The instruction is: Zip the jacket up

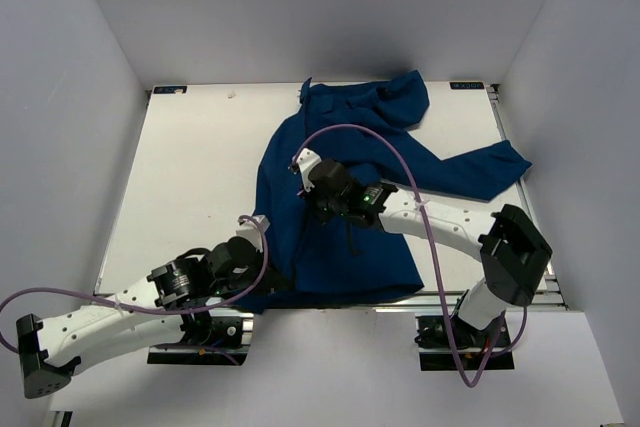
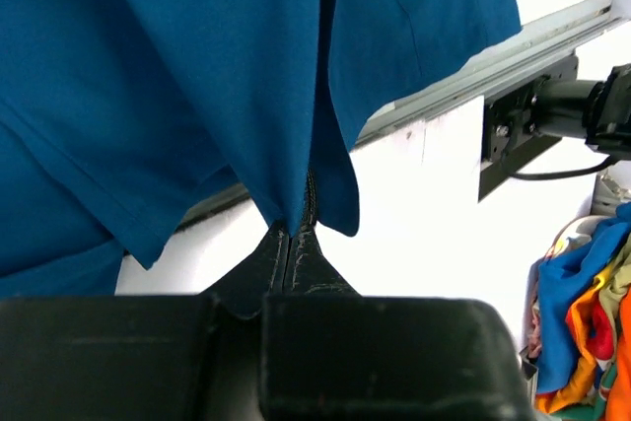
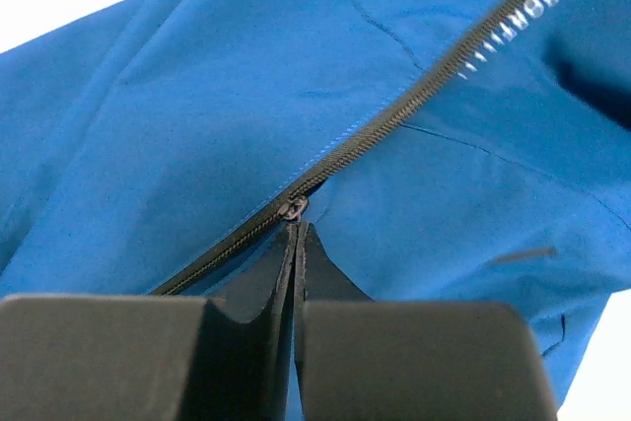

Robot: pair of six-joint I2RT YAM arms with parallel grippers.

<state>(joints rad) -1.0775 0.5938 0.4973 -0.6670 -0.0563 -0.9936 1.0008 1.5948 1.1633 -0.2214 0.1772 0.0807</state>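
Jacket: the jacket point(image 1: 340, 137) lies flat on the table point(image 1: 190, 177), a little right of centre, with the collar towards 12 o'clock, the hem reaching the near edge at 6 o'clock and one sleeve thrown out to 3 o'clock
Left gripper: my left gripper point(image 2: 293, 236) is clamped tight on the hem point(image 2: 296, 212), right at the foot of the zipper; in my wrist view the table's rail point(image 2: 473, 61) sits off at 2 o'clock
Right gripper: my right gripper point(image 3: 296, 234) is pinched closed on the slider point(image 3: 292, 208), roughly halfway up the front as the top view shows it
Zipper: the zipper point(image 3: 394, 120) looks joined from the slider down towards 8 o'clock; towards 1 o'clock the teeth run along one open edge, past white lettering point(image 3: 523, 17)
Feel: soft, light, limp cloth, I reckon; there is nothing to break, but it bunches and rides along with any pull
Where to hold: the small pull for the travelling hand and the hem at the zipper's base for the anchor; that is what I have, and I judge it right
Next: draw the slider towards 12 o'clock along the teeth while my left holds the hem taut towards 6 o'clock
Risk: slack ahead of the slider could fold into the teeth and jam, and the little pull could slip from my tips if I tug off-line
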